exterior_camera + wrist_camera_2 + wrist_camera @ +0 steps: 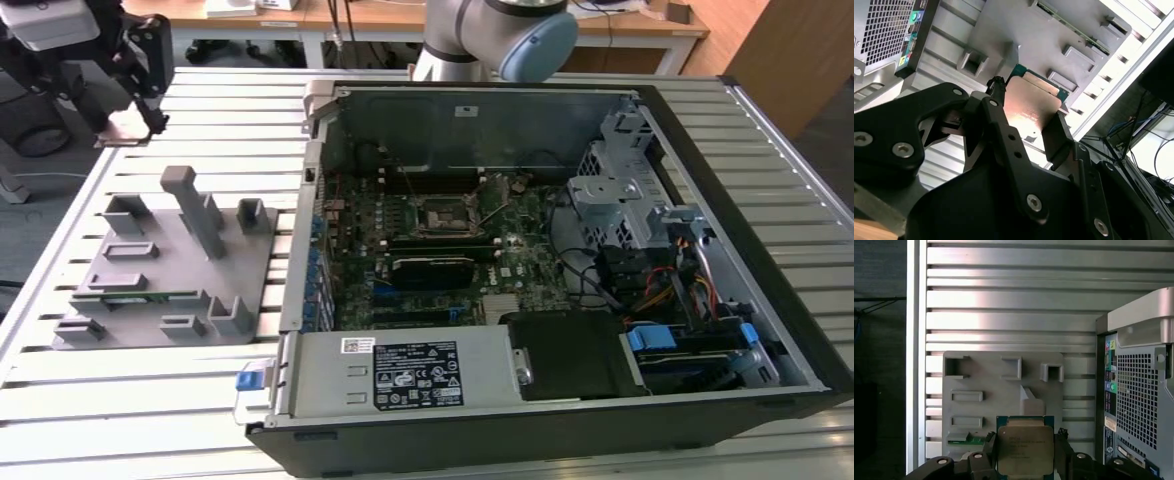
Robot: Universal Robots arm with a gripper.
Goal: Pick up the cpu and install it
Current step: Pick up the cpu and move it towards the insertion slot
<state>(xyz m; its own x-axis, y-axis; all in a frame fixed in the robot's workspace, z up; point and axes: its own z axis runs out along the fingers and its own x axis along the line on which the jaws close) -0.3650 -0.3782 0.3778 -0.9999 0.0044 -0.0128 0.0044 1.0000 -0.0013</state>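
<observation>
I am clamping the cpu (1025, 449) by two opposite edges, my gripper (1026, 120) clenched on it, one of my fingers (1056, 137) pressing against each side. I am holding it up in the air, its silvery top showing in the first wrist view. The grey tray (984, 385) is lying beyond my fingertips, a green stick (965, 438) resting in it. The open case (561, 250) is sitting off to my side on the slatted table (160, 400).

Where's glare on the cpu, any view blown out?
Second wrist view: pinkish sheen across the small silvery-grey square cpu held in the black gripper; slatted table blown out. First wrist view: cpu evenly lit. Exterior view: black computer case interior dim.
</observation>
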